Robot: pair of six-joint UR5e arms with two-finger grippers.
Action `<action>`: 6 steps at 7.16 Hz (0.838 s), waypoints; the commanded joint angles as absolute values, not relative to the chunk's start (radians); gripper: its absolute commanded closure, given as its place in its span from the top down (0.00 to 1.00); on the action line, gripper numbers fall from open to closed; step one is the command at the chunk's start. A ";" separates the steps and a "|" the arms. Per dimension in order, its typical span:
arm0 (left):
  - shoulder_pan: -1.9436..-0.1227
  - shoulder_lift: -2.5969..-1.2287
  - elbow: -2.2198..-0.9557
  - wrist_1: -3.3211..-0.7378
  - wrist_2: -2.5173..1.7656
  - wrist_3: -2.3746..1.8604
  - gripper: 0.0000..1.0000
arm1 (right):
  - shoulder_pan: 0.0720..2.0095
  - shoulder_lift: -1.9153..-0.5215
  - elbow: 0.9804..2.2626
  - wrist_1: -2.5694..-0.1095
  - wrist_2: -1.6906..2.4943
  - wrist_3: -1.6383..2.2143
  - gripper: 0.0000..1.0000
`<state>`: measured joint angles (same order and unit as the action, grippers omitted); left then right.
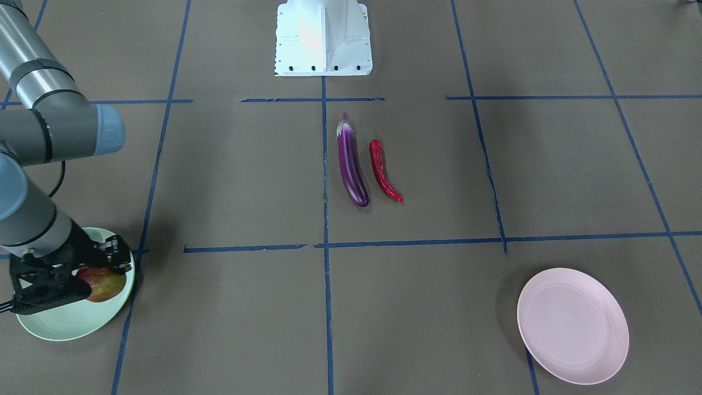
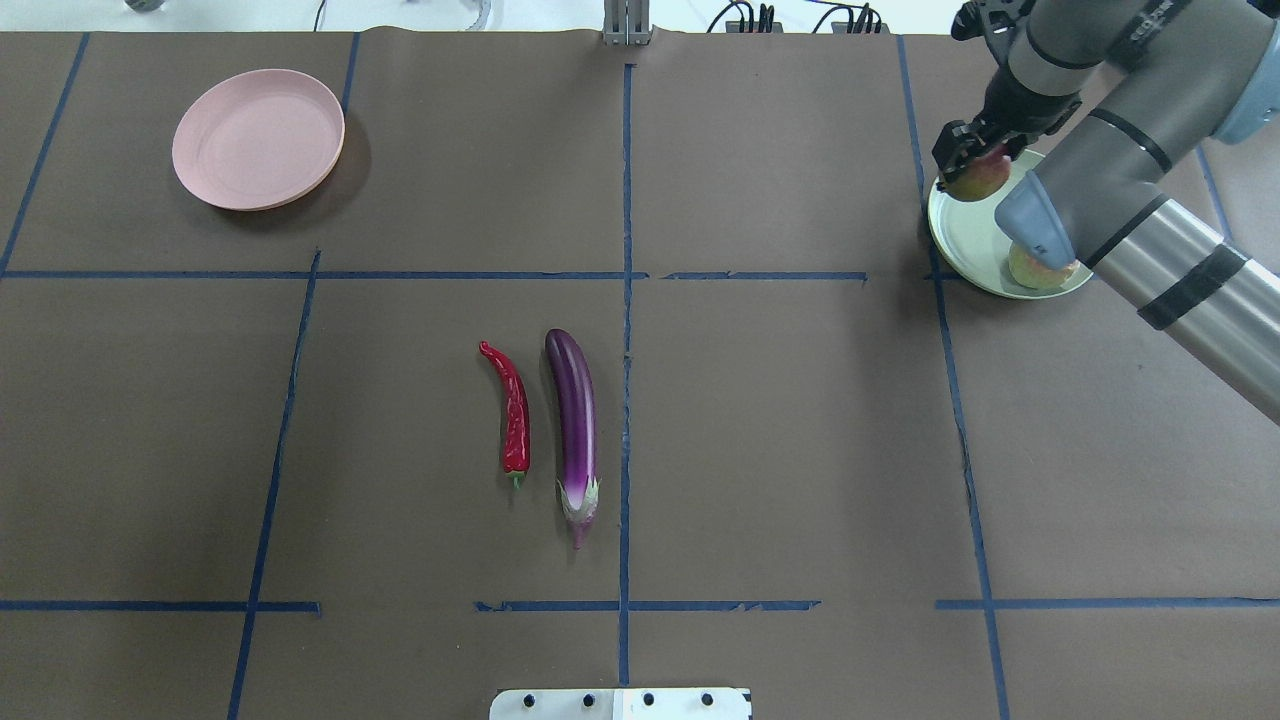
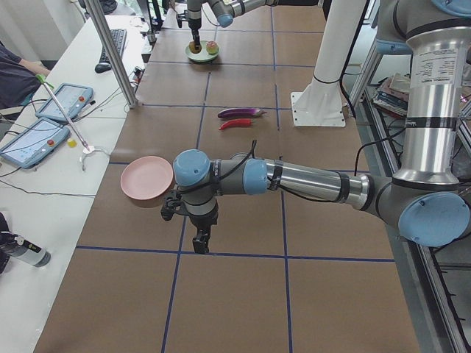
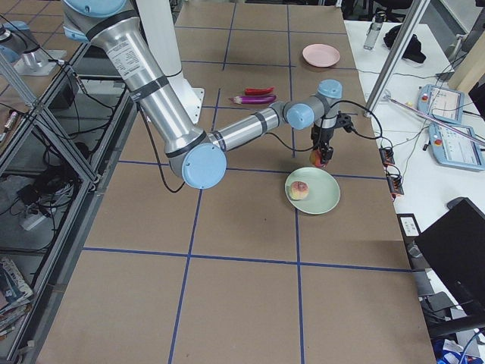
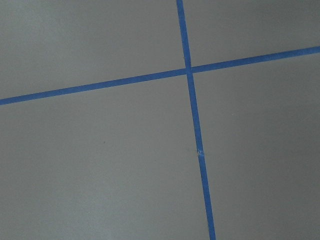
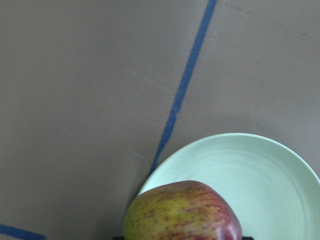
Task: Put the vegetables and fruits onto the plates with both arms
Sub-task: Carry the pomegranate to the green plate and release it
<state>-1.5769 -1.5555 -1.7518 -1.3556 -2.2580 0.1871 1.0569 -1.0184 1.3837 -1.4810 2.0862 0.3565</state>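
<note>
My right gripper (image 2: 972,168) is shut on the red-and-yellow-green apple (image 1: 105,285) and holds it over the near rim of the mint green plate (image 2: 965,240). The apple fills the bottom of the right wrist view (image 6: 182,212), with the plate (image 6: 260,170) below it. The pale peach (image 2: 1040,268) lies on the same plate. The purple eggplant (image 2: 572,420) and the red chili (image 2: 514,410) lie side by side at the table's middle. The pink plate (image 2: 258,138) is bare. My left gripper (image 3: 199,245) hangs over the table near the pink plate (image 3: 147,179); I cannot tell whether it is open or shut.
The white base block (image 1: 323,38) stands at the robot's edge of the table. Blue tape lines cross the brown table. A side table with tablets (image 3: 33,140) and a metal post (image 3: 110,51) runs along the far side.
</note>
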 commanded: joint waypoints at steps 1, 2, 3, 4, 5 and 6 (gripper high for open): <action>-1.577 -1.555 -1.753 -1.356 -2.258 0.187 1.00 | 1.072 -1.046 1.359 -1.479 2.094 0.305 0.99; -1.577 -1.555 -1.755 -1.355 -2.258 0.186 1.00 | 1.071 -1.046 1.359 -1.479 2.094 0.307 1.00; -1.577 -1.555 -1.755 -1.355 -2.258 0.187 1.00 | 1.071 -1.043 1.361 -1.479 2.094 0.310 1.00; -1.577 -1.555 -1.755 -1.355 -2.258 0.187 1.00 | 1.074 -1.036 1.362 -1.480 2.098 0.310 1.00; -1.577 -1.555 -1.755 -1.355 -2.258 0.187 1.00 | 1.107 -1.029 1.362 -1.488 2.120 0.307 1.00; -1.577 -1.555 -1.756 -1.356 -2.258 0.187 1.00 | 1.170 -1.032 1.362 -1.496 2.181 0.293 1.00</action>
<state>-1.5770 -1.5555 -1.7553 -1.3548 -2.2580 0.1871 1.1115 -1.0331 1.3619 -1.4870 2.1274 0.3043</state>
